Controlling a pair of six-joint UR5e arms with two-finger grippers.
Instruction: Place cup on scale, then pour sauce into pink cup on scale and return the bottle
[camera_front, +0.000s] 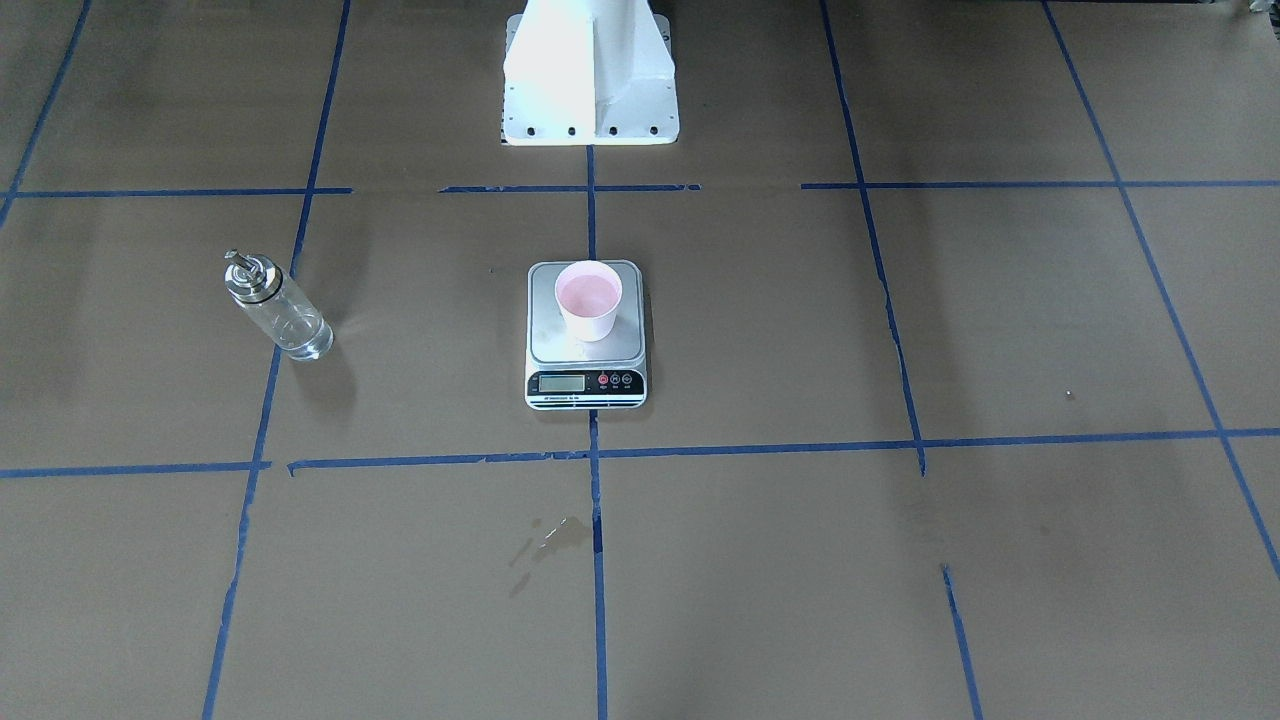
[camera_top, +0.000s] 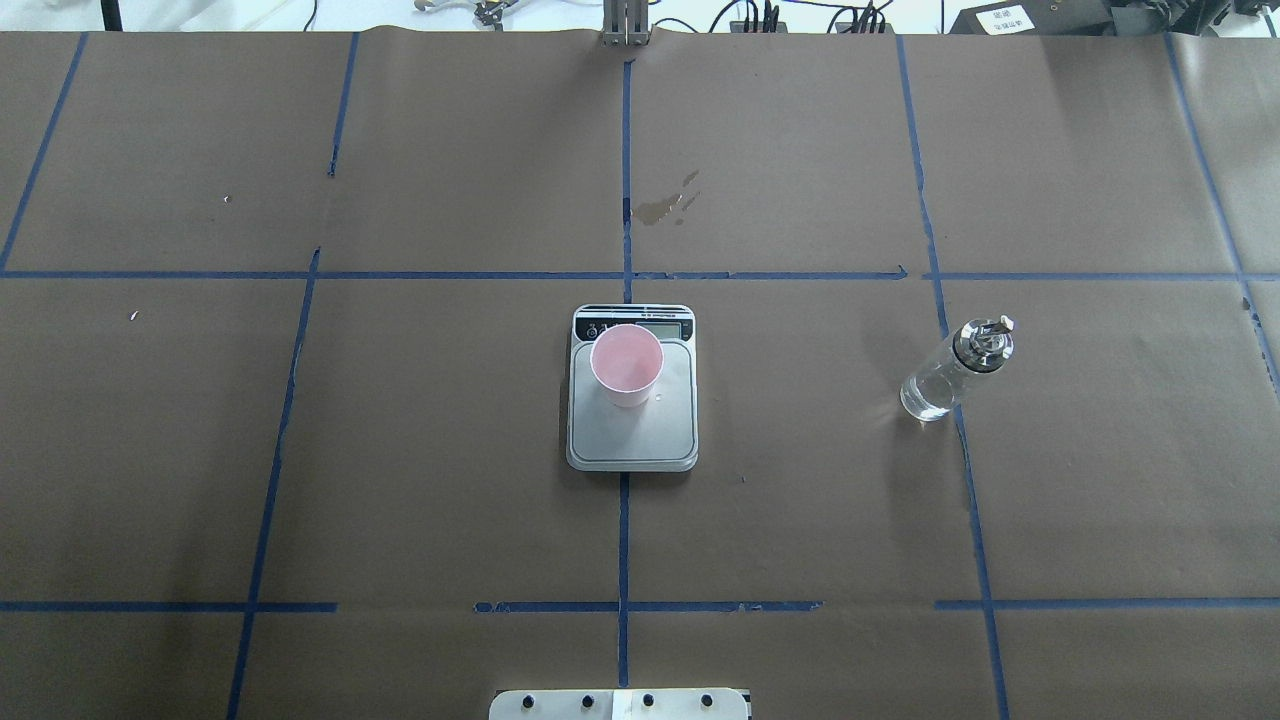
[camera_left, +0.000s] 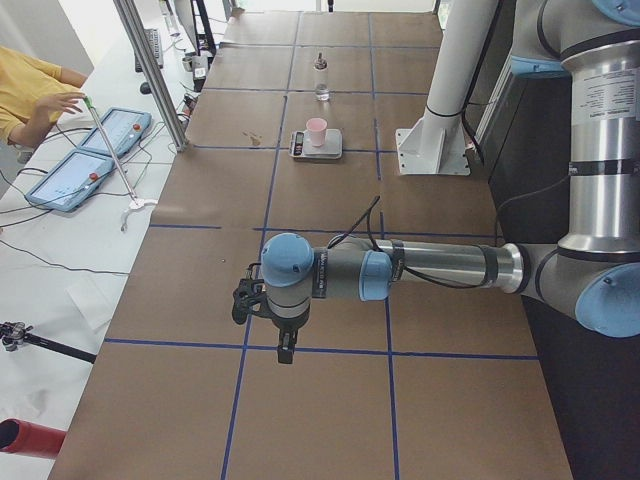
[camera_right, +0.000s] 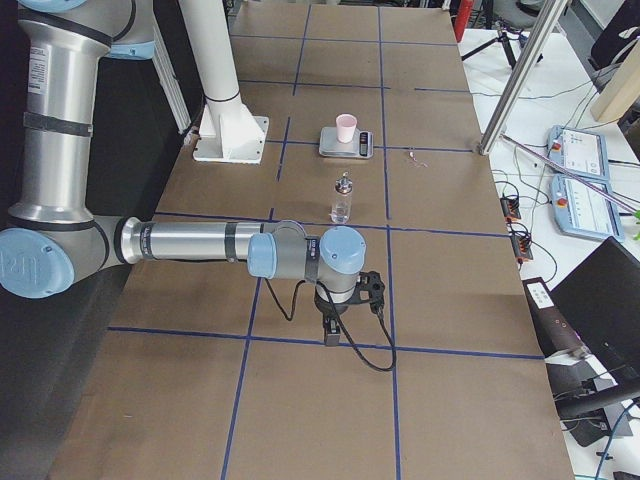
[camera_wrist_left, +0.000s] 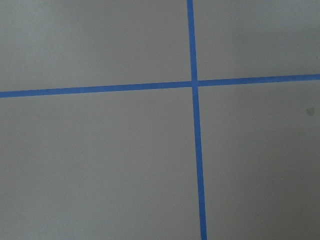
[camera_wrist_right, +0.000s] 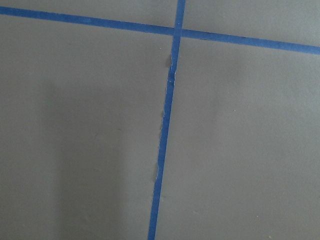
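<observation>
- Left fingers (camera_left: 286, 348): seen only from the left end camera, pointing down above a blue tape line (camera_left: 330, 352) near the left end of the bench (camera_top: 400, 450). I cannot tell whether they are wide or narrow. They are not touching anything I can see.
- Right fingers (camera_right: 331, 332): seen only from the right end camera, pointing down above a tape line near the right end of the bench. I cannot tell their opening, and nothing shows between them.
- Wrist cameras: both show only brown paper and crossing tape, with no fingers in shot.
- Scale (camera_top: 640, 440): flat at the middle of the bench, astride the centre tape line. Its display strip faces the operators' edge. I cannot read the display.
- Cup (camera_top: 626, 365): upright on the scale's platform, toward the display end, with bare metal showing on the robot's side of it. The inside is pink, and I cannot tell whether it holds liquid.
- Bottle (camera_top: 955, 370): upright on the bench toward the right end, well apart from the scale, its base touching a tape line. The silver spout cap is on.
- Sauce (camera_top: 930, 392): clear liquid visible in the lower part of the bottle.
- Stain (camera_top: 665, 205): a small pale blotch on the paper between the scale and the operators' edge, just beside the centre tape line.
</observation>
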